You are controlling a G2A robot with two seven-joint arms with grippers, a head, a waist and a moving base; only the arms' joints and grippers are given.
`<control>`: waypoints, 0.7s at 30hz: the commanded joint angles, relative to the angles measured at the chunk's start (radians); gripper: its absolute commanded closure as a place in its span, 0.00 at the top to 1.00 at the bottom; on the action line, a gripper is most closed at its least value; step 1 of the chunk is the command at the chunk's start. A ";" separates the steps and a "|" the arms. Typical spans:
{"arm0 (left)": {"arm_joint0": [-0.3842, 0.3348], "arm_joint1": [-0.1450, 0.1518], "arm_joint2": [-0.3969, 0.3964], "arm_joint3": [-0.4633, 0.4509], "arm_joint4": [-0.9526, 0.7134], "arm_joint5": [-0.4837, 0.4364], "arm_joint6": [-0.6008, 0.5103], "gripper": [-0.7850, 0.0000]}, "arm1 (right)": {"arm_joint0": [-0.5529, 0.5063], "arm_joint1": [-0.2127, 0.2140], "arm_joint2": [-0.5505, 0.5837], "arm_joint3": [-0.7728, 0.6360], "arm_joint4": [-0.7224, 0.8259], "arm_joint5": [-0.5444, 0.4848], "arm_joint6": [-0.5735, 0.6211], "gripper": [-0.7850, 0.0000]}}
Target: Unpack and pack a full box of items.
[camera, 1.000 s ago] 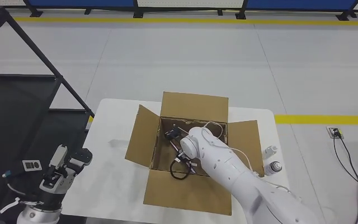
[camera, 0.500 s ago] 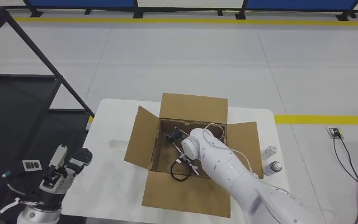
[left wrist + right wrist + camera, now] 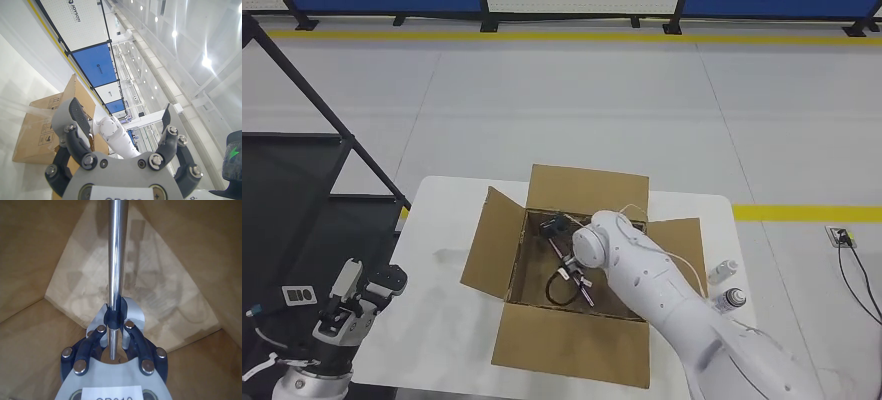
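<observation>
The right hand (image 3: 115, 312) is clamped on a polished metal rod (image 3: 115, 247), low inside the cardboard box (image 3: 28, 249) on the counter (image 3: 442, 300). The rod is slick and gripped near its middle, so on lifting it may slip or swing, catch a wall or flap and drag the box. The left hand (image 3: 122, 108), jaws apart and holding nothing, sits beside the counter, too far off to steady it
</observation>
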 commanded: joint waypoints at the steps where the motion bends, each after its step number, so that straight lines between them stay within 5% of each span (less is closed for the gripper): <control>1: 0.000 0.000 0.000 0.000 0.000 0.000 0.000 1.00 | 0.000 0.017 0.022 -0.035 0.003 -0.007 0.023 0.00; 6: 0.000 0.000 0.000 0.000 0.000 0.000 0.000 1.00 | -0.021 0.087 0.110 -0.202 -0.010 -0.006 0.107 0.00; 10: 0.000 0.000 0.000 0.000 0.000 0.000 0.000 1.00 | -0.108 0.173 0.229 -0.468 -0.073 0.042 0.206 0.00; 16: 0.000 0.000 0.000 0.000 0.000 0.000 0.000 1.00 | -0.418 0.302 0.521 -1.075 -0.183 0.068 0.380 0.00; 21: 0.000 0.000 0.000 0.000 0.000 0.000 0.000 1.00 | -0.631 0.354 0.735 -1.416 -0.230 0.044 0.384 0.00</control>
